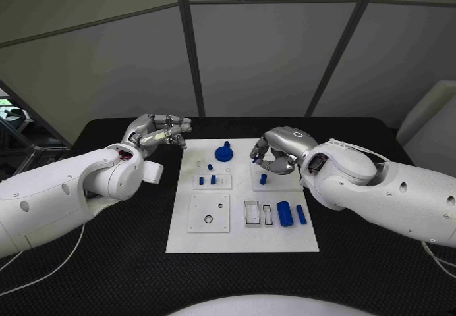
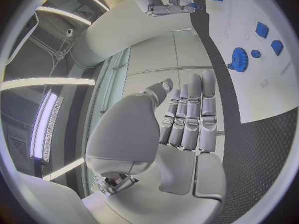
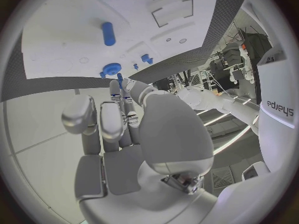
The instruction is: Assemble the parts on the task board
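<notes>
Right hand [image 1: 275,157] pinches a small blue peg [image 3: 119,78] over the white board's [image 1: 242,240] far right, near the blue gear [image 1: 224,153] — best lowered upright and slowly into its hole — left hand [image 1: 161,131] empty, fingers together, off the board's far-left corner.

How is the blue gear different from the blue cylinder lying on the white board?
The gear is round, toothed and has a small separate blue piece just behind it; the cylinder is long, smooth and lies on its side. The gear sits at the far end of the board, between the hands; the cylinder lies nearer the robot, beside a slimmer blue piece. Both are blue.
</notes>
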{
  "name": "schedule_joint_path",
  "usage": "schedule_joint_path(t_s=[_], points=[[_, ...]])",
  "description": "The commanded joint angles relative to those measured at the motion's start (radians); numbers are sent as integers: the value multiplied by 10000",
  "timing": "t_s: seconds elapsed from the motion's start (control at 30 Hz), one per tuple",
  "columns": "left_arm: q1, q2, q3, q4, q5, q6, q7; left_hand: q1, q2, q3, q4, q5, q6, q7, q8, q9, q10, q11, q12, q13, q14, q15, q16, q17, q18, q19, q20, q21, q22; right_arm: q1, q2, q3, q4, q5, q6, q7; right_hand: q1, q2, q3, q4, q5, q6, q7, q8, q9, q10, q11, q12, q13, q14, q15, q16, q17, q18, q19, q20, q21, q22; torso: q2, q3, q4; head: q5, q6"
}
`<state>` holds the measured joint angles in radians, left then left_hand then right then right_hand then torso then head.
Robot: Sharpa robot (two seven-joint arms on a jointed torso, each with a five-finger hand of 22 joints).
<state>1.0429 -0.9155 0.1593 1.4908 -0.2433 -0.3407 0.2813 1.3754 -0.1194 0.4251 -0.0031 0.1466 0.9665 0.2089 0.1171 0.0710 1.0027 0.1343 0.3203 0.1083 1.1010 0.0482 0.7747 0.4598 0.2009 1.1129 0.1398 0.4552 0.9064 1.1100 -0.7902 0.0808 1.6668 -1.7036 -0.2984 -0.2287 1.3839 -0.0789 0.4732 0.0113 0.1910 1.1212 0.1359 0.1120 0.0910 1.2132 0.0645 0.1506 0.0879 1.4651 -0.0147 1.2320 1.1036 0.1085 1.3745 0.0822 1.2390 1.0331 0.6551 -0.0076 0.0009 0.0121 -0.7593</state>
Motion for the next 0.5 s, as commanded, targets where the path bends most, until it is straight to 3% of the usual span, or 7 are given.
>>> schedule_joint_path(t_s=[0.03, 0.13, 0.2, 0.33, 0.5], points=[[14, 29, 8, -3, 24, 125, 34, -4, 57, 17, -43, 36, -39, -1, -25, -11, -38, -6, -34, -10, -36, -4, -20, -10, -194, -70, -20, -22, -12, 12, 217, 7, 113, 282, -152, 183, -32, 38, -11, 21, 6, 53, -1, 13, 10, 78, -12, 7, 16, 390, -65, 28, -5, -82, 75, 4, 61, 22, -3, -9, 27, 110, -18], [15, 68, 8, -14, 24, 124, 40, -4, 57, 17, -43, 36, -39, -1, -25, -11, -38, -6, -34, -10, -36, -4, -20, -10, -194, -70, -20, -22, -12, -5, 545, -5, 68, 317, -63, 283, -27, 38, -10, 14, 13, 54, -2, 12, 11, 79, -13, 4, 16, 389, -67, 27, -11, -81, 71, 1, 60, 17, -3, -11, 18, 235, -42], [15, 94, 8, -25, 24, 117, 46, -4, 57, 17, -43, 36, -39, -1, -25, -11, -38, -6, -34, -10, -36, -4, -20, -10, -194, -70, -20, -22, -12, -117, 781, -22, 18, 330, 30, 352, -23, 39, -9, 10, 17, 54, -2, 12, 11, 79, -14, 2, 16, 389, -68, 30, -8, -81, 72, -1, 64, 23, 5, 1, 12, 312, -71], [16, 120, 9, -21, 24, 108, 58, -4, 57, 17, -43, 36, -39, -1, -25, -11, -38, -6, -34, -10, -36, -4, -20, -10, -194, -70, -20, -22, -12, -392, 1134, -50, -114, 341, 184, 460, -17, 40, -8, 2, 25, 51, -1, 9, 10, 78, -14, -2, 15, 388, -69, 27, -17, -79, 65, -5, 59, 13, 10, -17, 7, 410, -128], [17, 145, 9, -19, 24, 114, 58, 7, 62, 14, -53, 35, -44, 3, -22, -9, -45, -2, -26, -13, -39, -1, -35, -20, -193, -75, -17, -29, -17, -647, 1450, -215, -283, 344, 471, 502, -15, 42, -7, -2, 29, 49, 1, 7, 10, 76, -13, -6, 15, 386, -69, 22, -26, -85, 78, -8, 85, 53, 22, -1, -2, 575, -222]])
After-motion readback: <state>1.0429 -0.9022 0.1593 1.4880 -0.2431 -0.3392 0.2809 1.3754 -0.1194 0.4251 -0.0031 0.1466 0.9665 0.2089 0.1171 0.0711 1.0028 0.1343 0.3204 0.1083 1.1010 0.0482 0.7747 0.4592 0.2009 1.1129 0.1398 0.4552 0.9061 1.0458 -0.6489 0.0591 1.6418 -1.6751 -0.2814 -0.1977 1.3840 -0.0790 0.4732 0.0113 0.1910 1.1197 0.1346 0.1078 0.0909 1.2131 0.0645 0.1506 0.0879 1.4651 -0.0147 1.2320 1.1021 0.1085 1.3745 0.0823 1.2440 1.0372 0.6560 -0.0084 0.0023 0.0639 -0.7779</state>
